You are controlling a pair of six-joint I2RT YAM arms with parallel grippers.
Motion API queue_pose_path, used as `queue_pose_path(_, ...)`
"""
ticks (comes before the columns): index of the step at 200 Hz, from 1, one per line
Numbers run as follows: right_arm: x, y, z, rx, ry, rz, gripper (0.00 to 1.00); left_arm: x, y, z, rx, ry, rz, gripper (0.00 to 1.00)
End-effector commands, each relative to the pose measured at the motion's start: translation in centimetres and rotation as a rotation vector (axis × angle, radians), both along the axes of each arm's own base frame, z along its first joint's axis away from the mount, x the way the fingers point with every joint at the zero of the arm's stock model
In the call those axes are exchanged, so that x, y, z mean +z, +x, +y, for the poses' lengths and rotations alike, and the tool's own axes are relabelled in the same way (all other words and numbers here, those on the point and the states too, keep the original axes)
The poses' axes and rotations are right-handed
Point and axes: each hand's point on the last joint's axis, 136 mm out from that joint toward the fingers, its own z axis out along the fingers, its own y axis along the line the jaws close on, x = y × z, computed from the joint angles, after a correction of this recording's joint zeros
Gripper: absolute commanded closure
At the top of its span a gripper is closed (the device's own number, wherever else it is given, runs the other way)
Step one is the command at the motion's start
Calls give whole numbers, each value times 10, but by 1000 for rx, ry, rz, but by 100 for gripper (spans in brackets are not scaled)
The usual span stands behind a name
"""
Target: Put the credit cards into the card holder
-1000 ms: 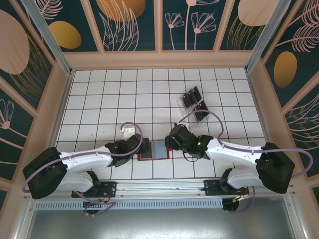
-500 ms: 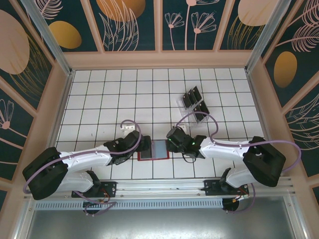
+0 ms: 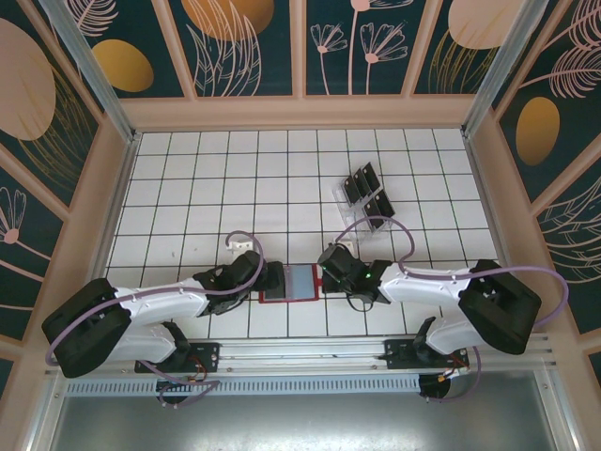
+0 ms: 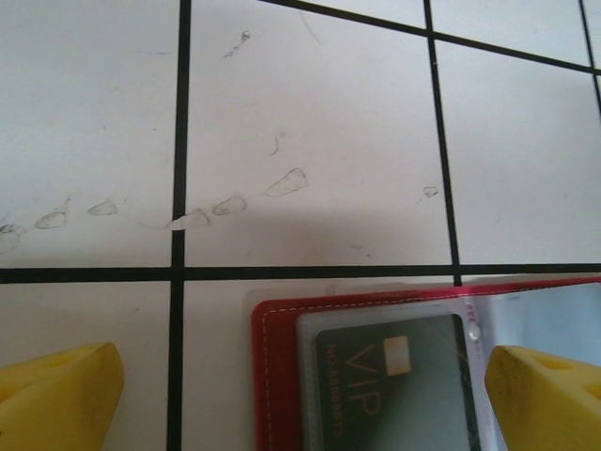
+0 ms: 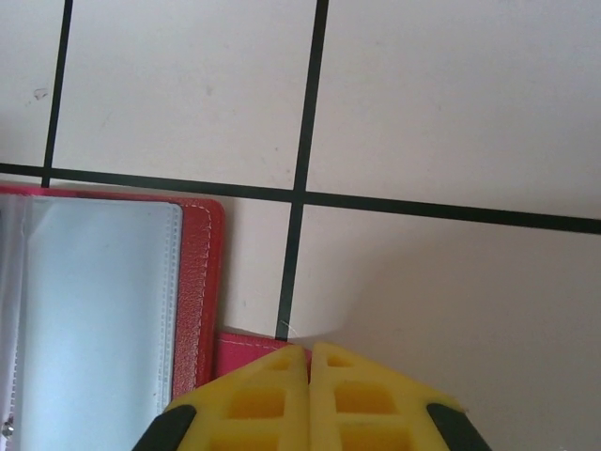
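Observation:
The red card holder [image 3: 289, 283] lies open on the tiles between my two grippers. One black credit card [image 4: 399, 385] marked VIP sits in its left clear pocket. My left gripper [image 4: 302, 399] is open, its yellow fingertips [image 4: 61, 395] standing either side of the holder's red left edge [image 4: 277, 376]. My right gripper [image 5: 309, 362] is shut, pinching the red tab clasp [image 5: 246, 352] at the holder's right edge [image 5: 195, 291]. Several more black credit cards [image 3: 368, 195] stand farther back.
The spare cards stand in a clear slotted tray [image 3: 352, 209] on the tiles, behind and to the right of the right gripper [image 3: 325, 272]. Wooden walls enclose the white gridded table [image 3: 188, 188]. The left gripper [image 3: 272, 275] sits low at the holder's left side.
My right gripper has closed from open to shut at the holder's tab. The right arm has shifted a little. The left gripper has edged slightly toward the holder.

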Motion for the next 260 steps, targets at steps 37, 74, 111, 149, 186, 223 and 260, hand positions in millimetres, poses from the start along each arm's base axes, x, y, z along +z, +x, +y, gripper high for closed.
queue_pose_path(37,-4,-5,1,-19,62,14,100,-2,-1,-13,-52,-56,-2,1)
queue_pose_path(74,-6,-6,2,-20,78,22,100,-6,-2,-20,-76,-76,9,2)
queue_pose_path(111,-6,-8,6,-15,105,30,100,-8,-2,-28,-96,-90,23,1)
queue_pose_path(149,-6,-8,13,-8,140,39,100,-4,-2,-31,-106,-109,23,1)
queue_pose_path(186,-8,-7,17,-2,162,46,100,7,-3,-31,-101,-139,10,1)
queue_pose_path(223,-9,-7,21,-3,192,52,100,19,-4,-30,-91,-169,-7,2)
queue_pose_path(260,-9,-5,24,-2,213,55,100,42,-3,-35,-95,-239,-35,1)
